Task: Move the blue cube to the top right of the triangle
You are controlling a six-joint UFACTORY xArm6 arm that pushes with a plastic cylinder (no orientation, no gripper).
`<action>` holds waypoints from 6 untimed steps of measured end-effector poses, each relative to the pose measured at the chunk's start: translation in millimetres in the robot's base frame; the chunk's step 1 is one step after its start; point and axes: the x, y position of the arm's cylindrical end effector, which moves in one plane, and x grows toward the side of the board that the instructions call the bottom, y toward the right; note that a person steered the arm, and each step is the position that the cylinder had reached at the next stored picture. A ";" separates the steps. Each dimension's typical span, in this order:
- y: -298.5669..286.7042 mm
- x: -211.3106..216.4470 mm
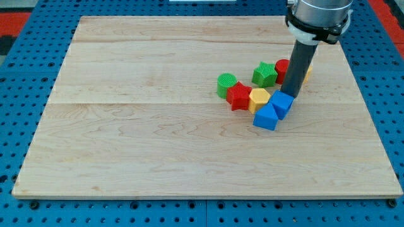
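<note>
The pale wooden board [158,145], made of smooth planks with faint grain, reaches closest to the view's bottom, on a blue pegboard [19,94]. My dark rod comes down from the view's top right; I have no gripper and hold nothing. My tip [289,94] touches the top edge of the blue cube. The blue triangle [266,117] sits just below-left of it, touching. Nearby cluster a yellow block [259,99], red star-like block [239,96], green cylinder [226,83], green star [265,74] and red block [282,67].
</note>
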 end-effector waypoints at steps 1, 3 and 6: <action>-1.5 28.5; -14.1 79.6; -165.7 92.0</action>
